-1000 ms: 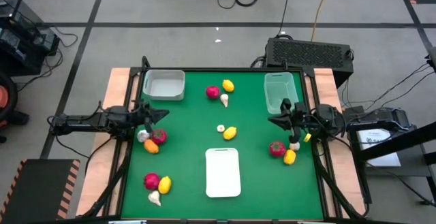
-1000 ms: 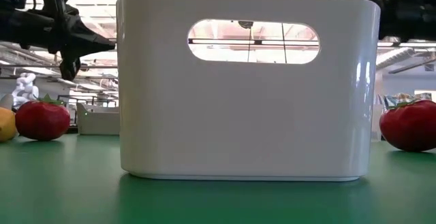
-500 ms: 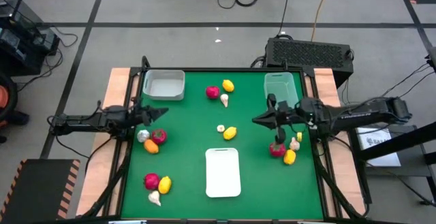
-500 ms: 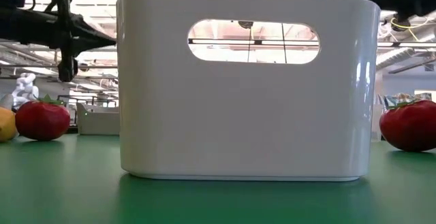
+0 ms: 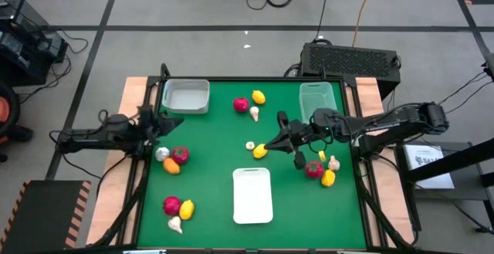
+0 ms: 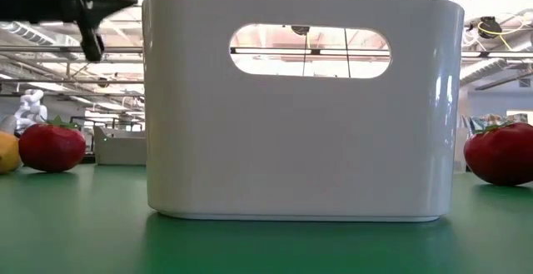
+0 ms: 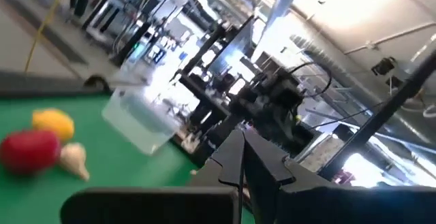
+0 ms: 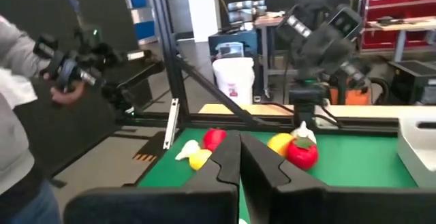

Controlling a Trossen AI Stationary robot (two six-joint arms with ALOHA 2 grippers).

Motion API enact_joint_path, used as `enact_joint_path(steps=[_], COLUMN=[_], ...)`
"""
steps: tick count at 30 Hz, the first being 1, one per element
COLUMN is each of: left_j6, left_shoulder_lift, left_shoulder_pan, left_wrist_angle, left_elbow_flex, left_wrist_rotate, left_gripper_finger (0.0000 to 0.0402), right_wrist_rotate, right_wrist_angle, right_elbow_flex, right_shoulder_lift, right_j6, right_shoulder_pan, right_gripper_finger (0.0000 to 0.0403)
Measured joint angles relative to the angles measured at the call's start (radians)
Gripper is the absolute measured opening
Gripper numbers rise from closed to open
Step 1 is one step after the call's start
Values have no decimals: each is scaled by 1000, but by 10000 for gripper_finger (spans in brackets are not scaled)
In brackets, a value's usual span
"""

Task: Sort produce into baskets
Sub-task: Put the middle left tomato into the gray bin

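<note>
**Desk:** Green felt covers the work table (image 5: 293, 200), cables trail over the lab floor behind. Where does the produce lie?

**Photographer:** Scattered in small groups, none in a basket yet by the look of it. A red piece (image 5: 241, 104), a yellow lemon (image 5: 258, 97) and a garlic bulb (image 5: 254, 113) sit between the whitish tub (image 5: 186, 96) at the far left and the green-tinted tub (image 5: 317, 99) at the far right. Other clusters lie near each arm and at the near left corner; a white handled container (image 5: 252, 195) rests near centre front.

**Desk:** Which arm is working?

**Photographer:** The right gripper (image 5: 279, 136) reaches in over mid-table, just beside a yellow lemon (image 5: 260, 151) and a small garlic bulb (image 5: 249, 145), probably lining up a pick there. In its wrist view the fingers are pressed together, holding nothing.

**Desk:** And the left?

**Photographer:** The left gripper (image 5: 171, 121) hangs at the table's left edge, above a red, orange and garlic cluster (image 5: 171, 158), fingers likewise closed and empty, moving upward.

**Desk:** The low view?

**Photographer:** Mostly blocked by a white handled container (image 6: 300, 103), with a red piece on either side.
</note>
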Motion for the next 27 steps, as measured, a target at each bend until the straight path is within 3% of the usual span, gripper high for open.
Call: enact_joint_path(steps=[5,12,18,23,27], left_j6=[124,333,421,444,442], left_shoulder_lift=[99,339,527,683,794], left_shoulder_pan=[0,0,0,0,0], left_wrist_angle=[-140,-374,-576,-836,-1003], left_elbow_flex=[181,475,699,850,896], left_wrist_rotate=[1,31,120,154,192], left_gripper_finger=[54,166,250,276,279], right_wrist_rotate=[0,0,4,5,5], right_wrist_angle=[-17,-46,-196,-289,-302], right_elbow_flex=[58,106,174,227,244], right_shoulder_lift=[42,68,68,67,67], right_j6=[-24,-25,-18,-37,-37], right_shoulder_pan=[24,33,33,33,33], right_gripper_finger=[0,0,0,0,0])
